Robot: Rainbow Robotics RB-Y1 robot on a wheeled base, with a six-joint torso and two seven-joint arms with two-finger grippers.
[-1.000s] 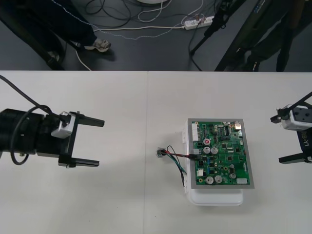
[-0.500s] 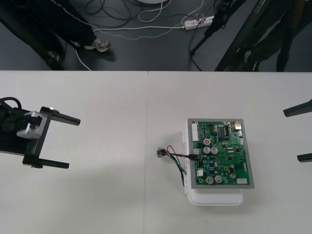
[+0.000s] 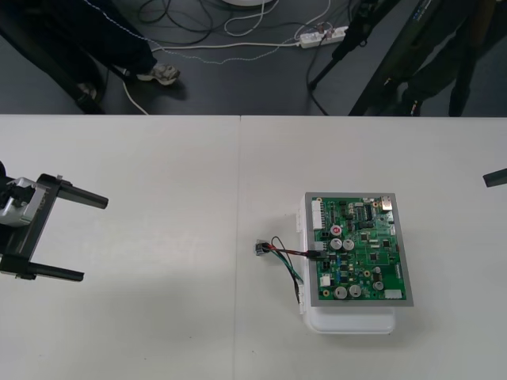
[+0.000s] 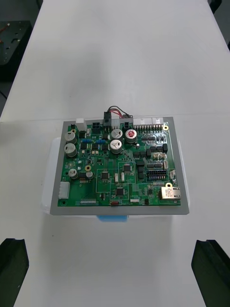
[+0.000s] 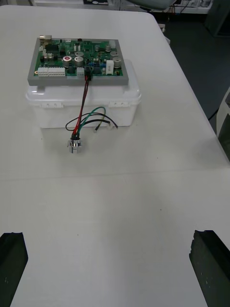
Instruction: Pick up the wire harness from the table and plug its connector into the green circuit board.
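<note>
The main risk is a snag. The harness (image 3: 289, 251) trails off the board (image 3: 360, 249) onto the bench (image 3: 158, 158), and its slack wires (image 5: 85, 98) loop out beside the white base (image 3: 348, 321). An arm sweeping low past that side could hook a loop and drag the plug (image 5: 87, 76) out, or shove the base, which does not look fastened down. The plug could also be only partly home. It appears to sit in a connector at the board's edge nearest the socket (image 3: 260, 248), but how deep it sits cannot be judged, so a light tug might free it. The left fingers (image 3: 75, 197) are spread wide and hold nothing, at the bench's left side well apart from the board. The right fingers (image 4: 211, 266) are also wide and empty, off to the right with the board ahead of them. The harness is small and limp: red and black wires rise from the socket to the plug, while a green and a black one curl loose against the base. The round metal socket rests on the bench just beside the base, flange down as far as can be told.
</note>
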